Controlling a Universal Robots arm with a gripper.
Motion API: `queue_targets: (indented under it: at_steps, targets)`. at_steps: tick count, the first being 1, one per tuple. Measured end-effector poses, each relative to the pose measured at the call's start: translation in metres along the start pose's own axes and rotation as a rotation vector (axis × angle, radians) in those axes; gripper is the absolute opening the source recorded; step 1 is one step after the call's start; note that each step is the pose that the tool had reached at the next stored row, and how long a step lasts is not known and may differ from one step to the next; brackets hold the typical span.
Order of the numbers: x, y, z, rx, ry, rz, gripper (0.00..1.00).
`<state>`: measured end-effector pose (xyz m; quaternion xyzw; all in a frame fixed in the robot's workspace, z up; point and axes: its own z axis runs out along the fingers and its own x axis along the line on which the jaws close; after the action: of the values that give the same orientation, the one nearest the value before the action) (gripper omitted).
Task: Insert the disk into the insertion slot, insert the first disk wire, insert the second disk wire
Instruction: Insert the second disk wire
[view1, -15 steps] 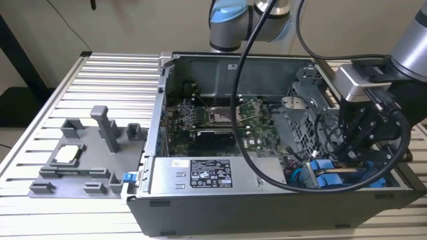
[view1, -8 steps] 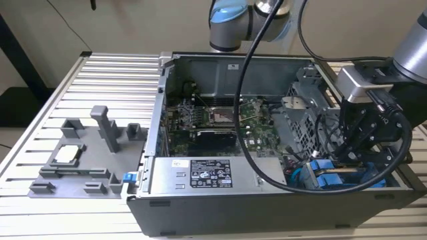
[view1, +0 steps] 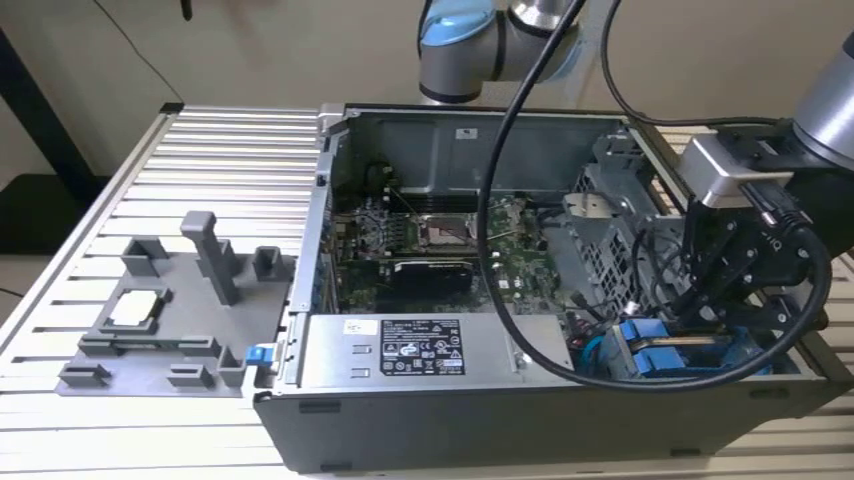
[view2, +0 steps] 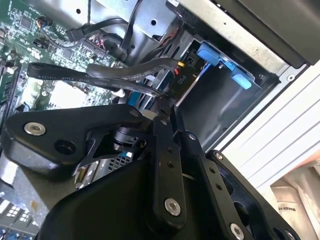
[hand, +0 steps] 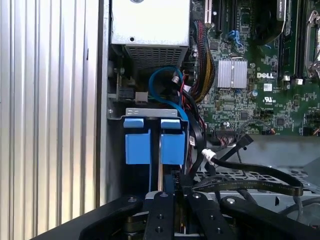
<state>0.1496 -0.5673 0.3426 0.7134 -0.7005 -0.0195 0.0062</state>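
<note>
- Ribbed metal surface (view1: 160, 150) carries an open computer case (view1: 534, 430) and a grey fixture tray (view1: 147, 340).
- Printed labels show on the power-supply box (view1: 414, 350) (print left unread).
- End effector (view1: 694, 330) sits low at the insertion slot (hand: 155, 112); its jaws are nearly closed, but whether they hold anything cannot be told.
- Just below its fingertips, the disk's (hand: 152, 145) blue carrier sits in the slot.
- Black cables (hand: 250, 172) cross beside it.

A robotics lab: an opened computer case (view1: 534, 300) lies on a slatted aluminium counter (view1: 200, 160) beside grey fixture blocks (view1: 174, 300), under a robot arm (view1: 467, 40).
</note>
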Motion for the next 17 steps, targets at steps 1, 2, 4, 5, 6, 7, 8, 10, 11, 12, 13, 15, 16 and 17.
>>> queue_targets:
  at_steps: [1,2,4,5,6,7,8,10,11,12,13,15,16,17]
  targets:
    - [0.0,-0.0008,0.0004,-0.0018,-0.0001,0.001,0.16]
    - [0.0,-0.0013,0.0006,-0.0038,0.0002,0.002,0.16]
    - [0.0,-0.0019,0.0009,-0.0074,0.0001,0.005,0.16]
    - [0.0,-0.002,0.001,-0.0097,-0.0002,0.007,0.16]
    - [0.0001,-0.0021,0.0011,-0.0129,-0.0005,0.008,0.16]
    - [0.0,-0.0022,0.001,-0.0172,-0.0006,0.009,0.16]
    - [0.0001,-0.0021,0.001,-0.0212,-0.0006,0.01,0.16]
    - [0.0001,-0.0021,0.001,-0.0248,-0.0008,0.01,0.16]
    - [0.0,-0.0022,0.001,-0.0249,-0.0009,0.01,0.16]
    - [0.0,-0.0023,0.001,-0.0249,-0.0014,0.011,0.16]
    - [0.0,-0.0024,0.0009,-0.025,-0.002,0.011,0.16]
    - [-0.0002,-0.0024,0.001,-0.0248,-0.0037,0.013,0.16]
    - [-0.0003,-0.0024,0.0011,-0.0248,-0.0043,0.013,0.16]
    - [-0.0004,-0.0024,0.001,-0.0248,-0.0044,0.013,0.16]
